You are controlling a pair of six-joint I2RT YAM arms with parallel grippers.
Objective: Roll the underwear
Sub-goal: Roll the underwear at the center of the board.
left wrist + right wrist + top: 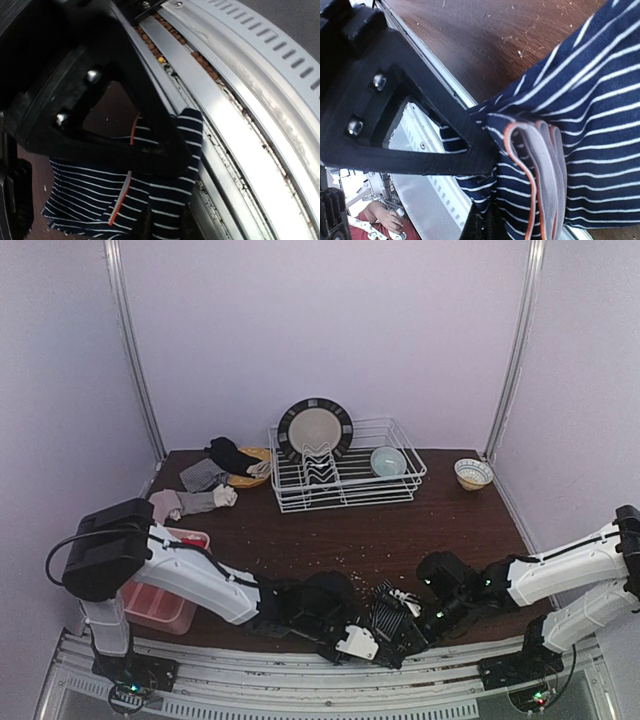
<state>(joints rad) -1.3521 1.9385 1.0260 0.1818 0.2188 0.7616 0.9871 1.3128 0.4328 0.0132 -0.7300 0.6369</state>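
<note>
One striped underwear (pixel 600 125) is pinched, seemingly tight, by two tools: left gripper (pixel 375 652) and right gripper (pixel 405 632).

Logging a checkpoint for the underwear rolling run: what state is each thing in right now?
striped underwear: folded over, pinched from both sides at the near table edge.
left gripper: shut on the striped underwear.
right gripper: shut on the striped underwear.
plate: upright in the dish rack.
teal bowl: upright in the dish rack.
small bowl: upright on the table.
other garments: heaped, unrolled, back left.
</note>
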